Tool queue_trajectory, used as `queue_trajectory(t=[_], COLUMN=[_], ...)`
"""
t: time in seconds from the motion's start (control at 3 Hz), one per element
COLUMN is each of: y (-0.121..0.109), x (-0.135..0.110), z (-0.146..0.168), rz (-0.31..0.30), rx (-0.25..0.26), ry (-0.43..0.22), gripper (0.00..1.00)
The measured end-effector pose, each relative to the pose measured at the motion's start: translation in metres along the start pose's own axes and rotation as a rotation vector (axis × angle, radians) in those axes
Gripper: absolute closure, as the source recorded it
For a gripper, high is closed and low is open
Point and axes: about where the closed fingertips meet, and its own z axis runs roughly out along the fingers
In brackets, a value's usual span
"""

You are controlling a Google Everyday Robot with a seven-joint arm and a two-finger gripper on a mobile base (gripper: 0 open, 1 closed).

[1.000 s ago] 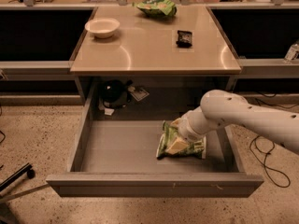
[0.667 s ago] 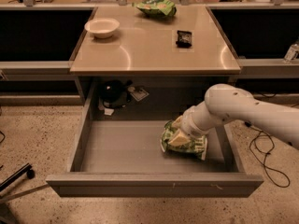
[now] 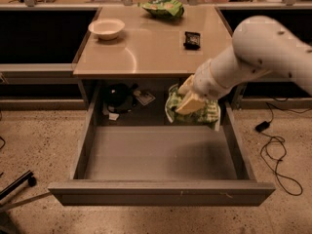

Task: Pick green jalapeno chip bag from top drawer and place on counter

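Note:
The top drawer (image 3: 161,193) is pulled wide open below the counter (image 3: 146,50), and its grey floor is bare. My gripper (image 3: 189,99) is shut on the green jalapeno chip bag (image 3: 205,113) and holds it in the air above the drawer's back right part, just below the counter's front edge. The bag hangs crumpled around the beige fingers (image 3: 191,103). My white arm comes in from the upper right.
On the counter are a white bowl (image 3: 106,28), a small black object (image 3: 192,39) and a rounder green bag (image 3: 163,7) at the back. A dark object (image 3: 117,96) and a card (image 3: 145,97) lie behind the drawer. A cable (image 3: 273,145) lies on the floor, right.
The gripper has lifted the green bag off the drawer floor, up and toward the back. The drawer floor where it lay is now bare.

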Motion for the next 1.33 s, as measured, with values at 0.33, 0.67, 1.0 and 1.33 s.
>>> queue_trajectory(t=[0.33,0.67,1.0,1.33], y=[-0.023,-0.039,-0.040,-0.051], x=[-0.054,-0.076,-0.076,-0.086], z=[-0.037,-0.065,-0.065,-0.069], rz=[-0.085,-0.116,-0.116,-0.166], rx=[-0.038,-0.004,-0.002,0.020], ry=[-0.044,-0.068,-0.069,-0.058], gripper=[1.00,1.00,1.00,1.00])
